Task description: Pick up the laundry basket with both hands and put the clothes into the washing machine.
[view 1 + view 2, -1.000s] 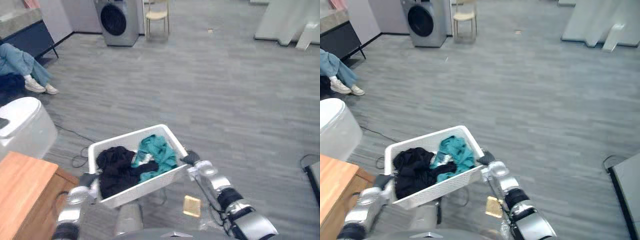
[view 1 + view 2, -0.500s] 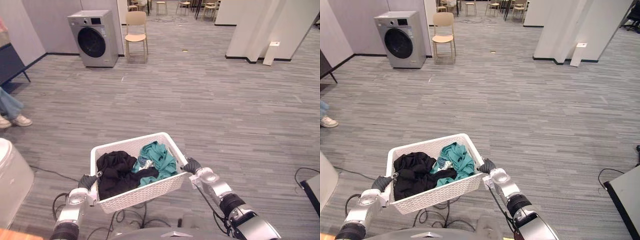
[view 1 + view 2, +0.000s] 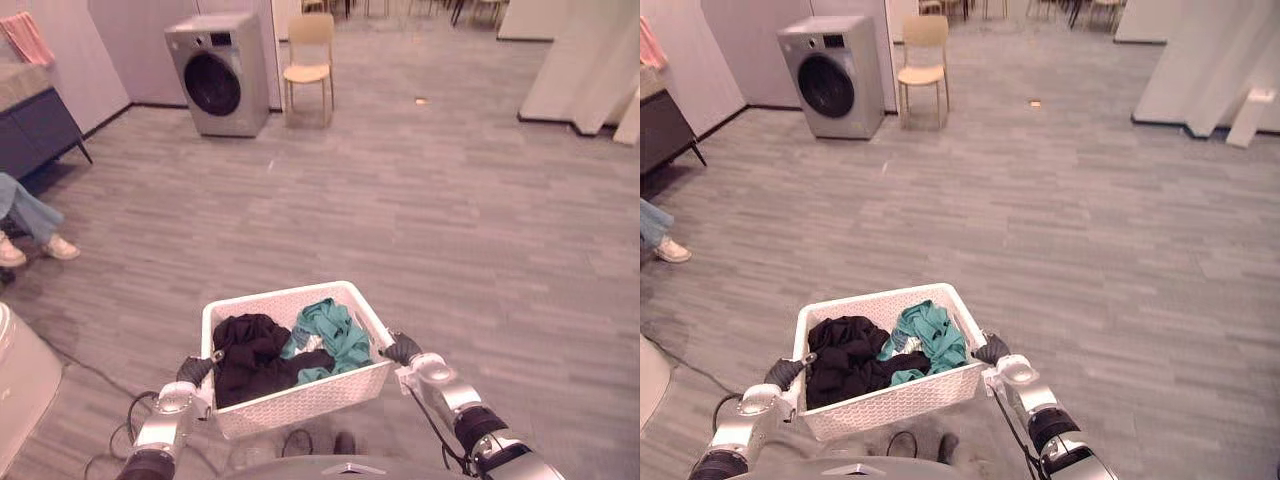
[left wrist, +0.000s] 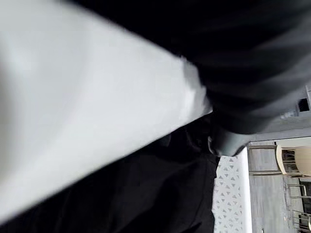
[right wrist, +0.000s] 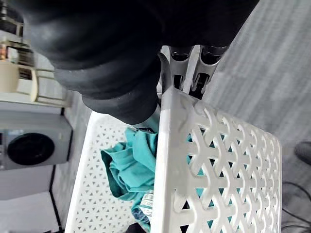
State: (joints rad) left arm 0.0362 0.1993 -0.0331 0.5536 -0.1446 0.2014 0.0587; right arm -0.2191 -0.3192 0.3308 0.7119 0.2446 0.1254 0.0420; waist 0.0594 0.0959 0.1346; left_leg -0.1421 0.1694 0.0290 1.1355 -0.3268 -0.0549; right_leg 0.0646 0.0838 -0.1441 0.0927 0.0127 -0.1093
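White lattice basket (image 3: 310, 400), black garment (image 3: 248, 352), teal garment (image 3: 338, 335), grey washing machine (image 3: 218, 75)

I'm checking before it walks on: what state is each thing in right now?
Laundry basket: held off the floor between both hands.
Clothes: piled inside the basket.
Right hand: curled on the basket's rim.
Left hand: at the basket's opposite rim.
Washing machine: door shut.
Chair: upright, empty.

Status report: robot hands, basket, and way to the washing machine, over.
Left robot hand and right robot hand on laundry basket rims, basket lifted. Clothes inside. Washing machine far ahead, chair beside it.
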